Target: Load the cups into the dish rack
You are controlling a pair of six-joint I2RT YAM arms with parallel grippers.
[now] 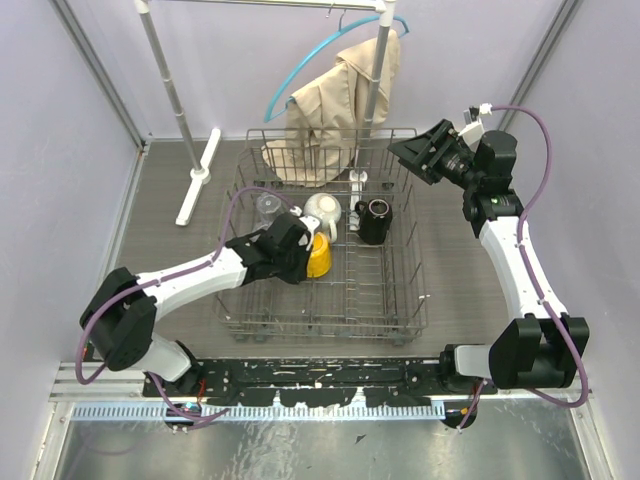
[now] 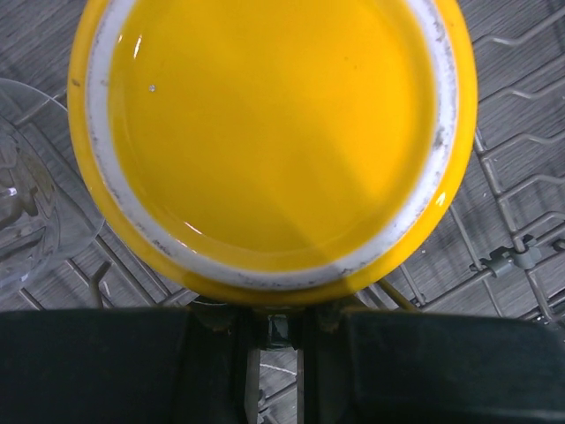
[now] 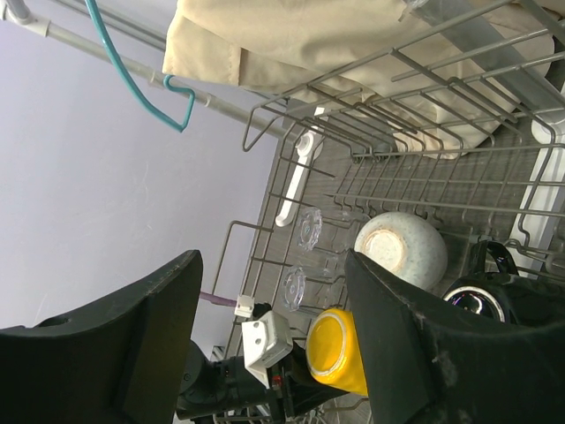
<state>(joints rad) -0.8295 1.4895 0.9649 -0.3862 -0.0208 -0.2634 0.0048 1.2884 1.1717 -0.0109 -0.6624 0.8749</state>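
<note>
Beyond the dish rack's (image 1: 320, 335) far left corner, a clothes rail (image 1: 172, 95) stands on the grey tabletop (image 1: 160, 200). Inside the rack's far left part stand two clear tumblers (image 3: 309, 228), one just nearer than the other. The left pincer (image 1: 306, 254) reaches over the rack's left wall. Its fingers are drawn nearly together and pinch the yellow mug (image 1: 320, 258) at its near edge; the wrist view does not show which part of the mug they hold. The mug is tipped, base toward the wrist, left of the rack's middle. The white mug (image 1: 325, 212) sits base-up just beyond it, in the rack's far middle. The black mug (image 1: 375, 220) stands just right of the white one. A beige garment (image 1: 330, 110) hangs behind the rack's far wall. The right pincer (image 1: 420, 150) hovers above the rack's far right corner, fingers spread wide and holding nothing.
</note>
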